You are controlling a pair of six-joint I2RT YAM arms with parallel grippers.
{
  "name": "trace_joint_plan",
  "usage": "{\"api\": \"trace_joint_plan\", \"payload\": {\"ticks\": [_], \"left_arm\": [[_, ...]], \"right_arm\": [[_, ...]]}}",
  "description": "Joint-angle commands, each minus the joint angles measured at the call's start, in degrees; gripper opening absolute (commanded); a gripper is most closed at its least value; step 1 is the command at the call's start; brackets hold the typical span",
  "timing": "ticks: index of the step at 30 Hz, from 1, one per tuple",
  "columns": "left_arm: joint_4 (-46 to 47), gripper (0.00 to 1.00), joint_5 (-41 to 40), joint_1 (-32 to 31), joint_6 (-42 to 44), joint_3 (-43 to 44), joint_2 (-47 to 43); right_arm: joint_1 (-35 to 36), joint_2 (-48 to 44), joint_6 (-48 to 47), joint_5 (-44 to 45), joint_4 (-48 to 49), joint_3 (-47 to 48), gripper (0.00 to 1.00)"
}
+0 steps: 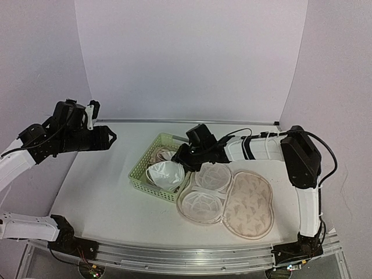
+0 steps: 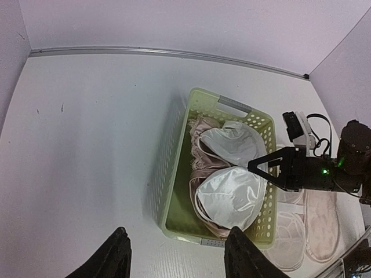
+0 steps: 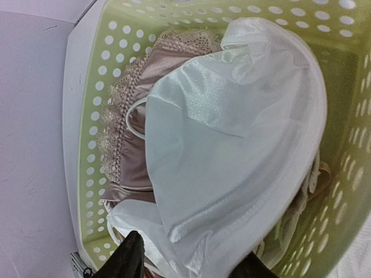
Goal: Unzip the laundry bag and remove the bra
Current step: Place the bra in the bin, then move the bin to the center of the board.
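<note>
Right jaws: I had the right gripper (image 3: 188,263) hanging low over the basket, fingers apart and the white bra's fabric still between them.
Straight below: the white bra (image 3: 232,133) lay directly under those jaws, inside the light green basket (image 3: 87,116) and on top of a pink lace bra (image 3: 133,145).
Long axis: its two cups ran along the basket's length, upper right to lower left in the overhead view.
Bag: the laundry bag (image 1: 250,203) lay unzipped and spread flat at the lower right of the jaws, just beside the basket. I saw no garment in its mesh halves.
Left jaws: the left gripper (image 1: 107,138) was apart too and held nothing, up at the upper left of the overhead view, well apart from the basket.
Nearer arm: the right one, by a long way.
My read: the bra looked to be out of the bag, so the next move called for a straight lift clear of the straps.
</note>
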Motion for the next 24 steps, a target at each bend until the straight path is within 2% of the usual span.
{"api": "trace_joint_plan", "payload": {"ticks": [1,6,17,24], "left_arm": [[2.4,0.56,0.7,-0.2,0.1,-0.1,0.4],[3.4,0.55,1.0,-0.2,-0.4,-0.5,0.6],[5.5,0.56,2.2,-0.2,-0.3,0.2,4.4],[6.3,0.56,4.4,-0.2,0.0,1.6,8.5]], "right_arm": [[0.2,-6.7,-3.5,3.4,-5.0,-1.1,0.49],[0.3,-10.2,-5.7,5.4,-9.7,-2.2,0.57],[0.3,-23.2,-11.3,12.1,-14.3,-8.9,0.61],[0.1,-35.0,-18.3,16.8,-15.7,-18.0,0.64]]}}
